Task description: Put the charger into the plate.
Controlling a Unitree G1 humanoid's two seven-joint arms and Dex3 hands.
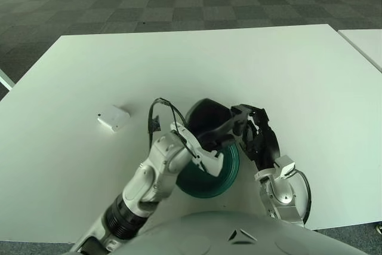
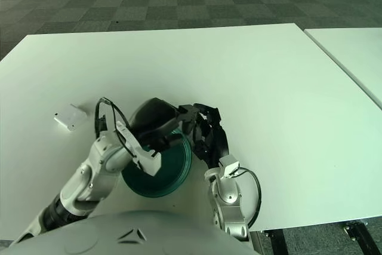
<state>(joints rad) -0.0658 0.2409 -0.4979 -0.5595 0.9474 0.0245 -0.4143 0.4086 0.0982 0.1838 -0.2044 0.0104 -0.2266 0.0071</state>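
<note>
The charger (image 1: 113, 117) (a small white block) lies flat on the white worktop (image 1: 310, 88), well left of the green plate (image 1: 224, 174) and apart from both hands. The left hand (image 1: 209, 126) shows over the plate's far rim, fingers curled, holding nothing. The right hand (image 1: 258, 138) shows just beside the plate's right edge, fingers loosely bent; whether it holds anything cannot be told.

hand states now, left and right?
Left robot hand: above the green plate, grip cannot be told.
Right robot hand: at the plate's right edge, grip cannot be told.
</note>
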